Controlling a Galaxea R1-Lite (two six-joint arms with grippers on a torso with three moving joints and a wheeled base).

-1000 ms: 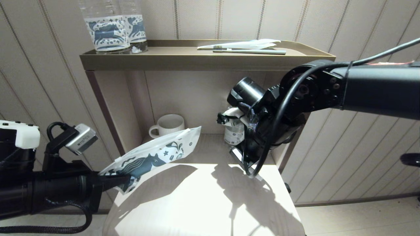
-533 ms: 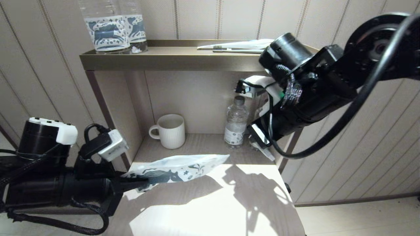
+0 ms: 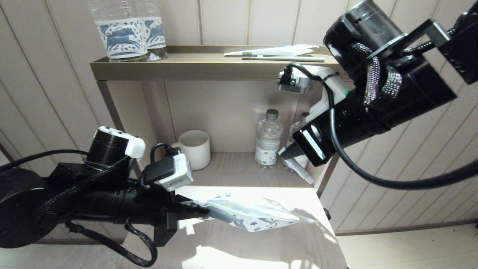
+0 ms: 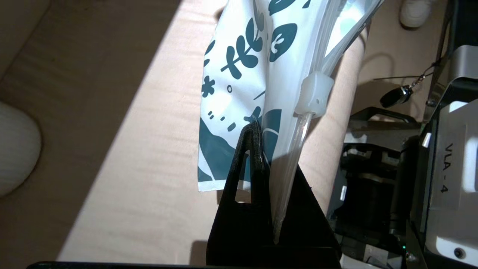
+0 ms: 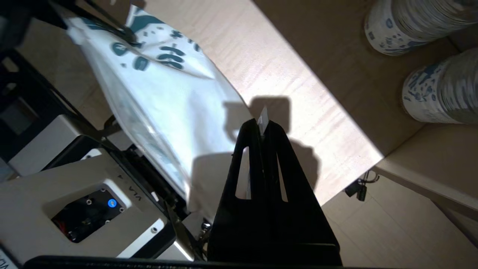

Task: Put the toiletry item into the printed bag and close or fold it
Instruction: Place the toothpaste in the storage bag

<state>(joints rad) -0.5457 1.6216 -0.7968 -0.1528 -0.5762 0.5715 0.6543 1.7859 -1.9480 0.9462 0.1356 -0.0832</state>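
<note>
The left pincer (image 3: 201,212) is clamped tight on one corner of the printed bag (image 3: 254,216), close to its white zip slider (image 4: 315,95), and holds the bag out almost level just above the pale worktop (image 3: 231,246). The bag's free end reaches toward the worktop's right edge, and its long side runs along the worktop's near part, leaving bare sunlit wood between it and the lower shelf (image 3: 231,168). Above the worktop's right rear corner, the right pincer (image 3: 297,164) hangs well clear of the bag with its fingers pressed together on a thin pale item (image 5: 263,121), a stick-like length of which shows; what it is I cannot tell. Behind the worktop, on the lower shelf, a white mug (image 3: 194,148) stands to the left and a small water bottle (image 3: 268,137) toward the right, just beside the right pincer. On the top shelf (image 3: 194,69) above lie a toothbrush (image 3: 283,58) and two bottles with blue-printed labels (image 3: 129,33), well apart.
</note>
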